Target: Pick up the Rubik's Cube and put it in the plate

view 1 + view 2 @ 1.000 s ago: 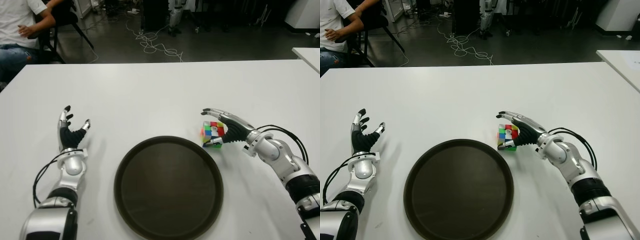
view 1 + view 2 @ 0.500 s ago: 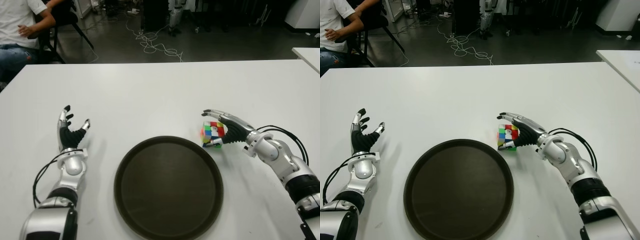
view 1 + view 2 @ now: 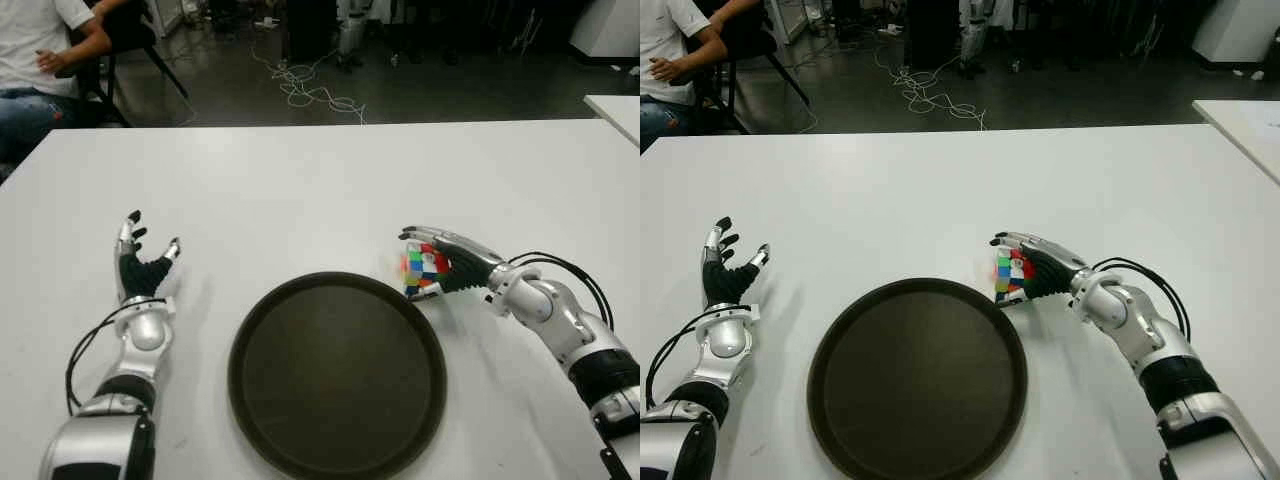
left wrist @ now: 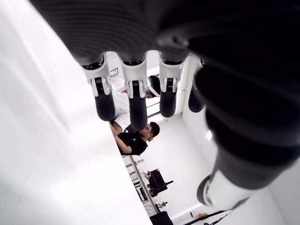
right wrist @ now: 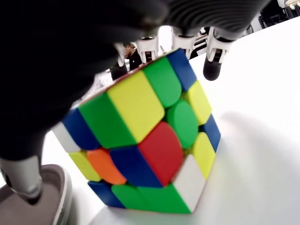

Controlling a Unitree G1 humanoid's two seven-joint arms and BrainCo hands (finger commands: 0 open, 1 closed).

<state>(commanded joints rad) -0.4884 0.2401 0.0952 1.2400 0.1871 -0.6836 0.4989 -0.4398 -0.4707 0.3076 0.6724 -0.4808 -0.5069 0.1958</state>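
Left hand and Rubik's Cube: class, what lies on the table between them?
In the eye views, only bare white table and the far rim of the dark plate lie between the left hand and the Rubik's Cube.

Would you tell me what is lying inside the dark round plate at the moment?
Nothing shows inside the dark round plate. The multicoloured Rubik's Cube sits just beyond its rim, gripped by the right hand. The left hand, open, shows left of the plate.

Only the plate's low rim (image 3: 432, 330) stands beside the cube (image 3: 421, 268); white table (image 3: 300, 190) lies bare.
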